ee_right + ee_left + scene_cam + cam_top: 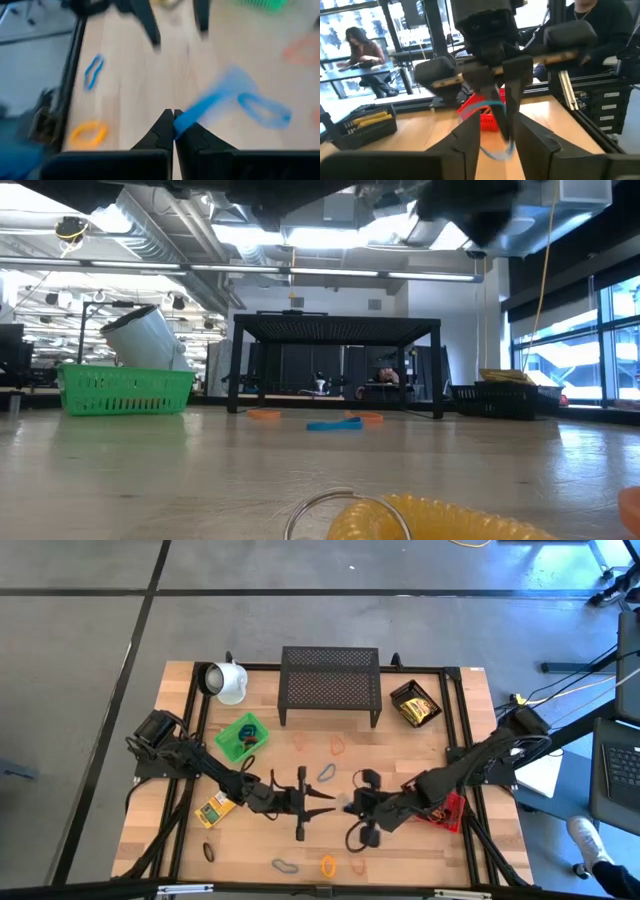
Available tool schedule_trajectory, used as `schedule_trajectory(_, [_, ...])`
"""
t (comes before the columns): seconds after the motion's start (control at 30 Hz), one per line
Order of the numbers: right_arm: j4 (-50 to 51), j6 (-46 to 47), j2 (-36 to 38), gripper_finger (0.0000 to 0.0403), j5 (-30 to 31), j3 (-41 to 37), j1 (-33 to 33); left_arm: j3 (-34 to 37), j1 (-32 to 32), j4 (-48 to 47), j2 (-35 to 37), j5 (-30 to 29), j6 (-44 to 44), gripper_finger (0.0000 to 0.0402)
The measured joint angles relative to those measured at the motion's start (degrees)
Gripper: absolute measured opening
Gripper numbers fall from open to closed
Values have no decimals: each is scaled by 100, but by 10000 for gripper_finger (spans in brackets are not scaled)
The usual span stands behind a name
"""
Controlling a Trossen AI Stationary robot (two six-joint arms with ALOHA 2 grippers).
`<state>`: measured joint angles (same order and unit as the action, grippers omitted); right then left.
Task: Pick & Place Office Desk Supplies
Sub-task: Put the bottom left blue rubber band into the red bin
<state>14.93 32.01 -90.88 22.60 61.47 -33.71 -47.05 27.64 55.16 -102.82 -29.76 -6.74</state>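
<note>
Right tool [173,119] is pinched tight on one end of a blue loop [235,97], and in the right wrist view the rest of that loop trails away from the tips, up off the table [400,740]. Left tool [496,131] sits right across from it near the middle of the table with its fingers spread apart; from its own camera the same blue loop hangs down between them while the right tool grips it from above. Looks to me like a handoff, with the loop now on the right side only.

To do this bit well, I'd back the left tool straight out so it doesn't snag the dangling end, then carry the loop slowly, since the grip is just on the tip. Long axis runs outward from the right tool's tips, free end pointing away. Other loops lie scattered on the table, like an orange loop [89,134].
</note>
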Motion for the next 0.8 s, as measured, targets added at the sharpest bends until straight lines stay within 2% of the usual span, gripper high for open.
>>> schedule_trajectory(0.23, [2158, 1402, 613, 6, -1869, 0, -296, 0, 0, -135, 0, -158, 22, 125])
schedule_trajectory(0.37, [3055, 2043, 657, 8, -2625, 0, -675, 0, 0, -174, 0, -157, 85, 125])
schedule_trajectory(0.57, [3816, 3154, 576, 10, -2715, -4, -1135, 0, 0, -175, 0, -154, 310, 125])
schedule_trajectory(0.8, [4762, 4022, 578, 10, -2405, 0, -1343, 0, -3, -173, 0, -162, 317, 125])
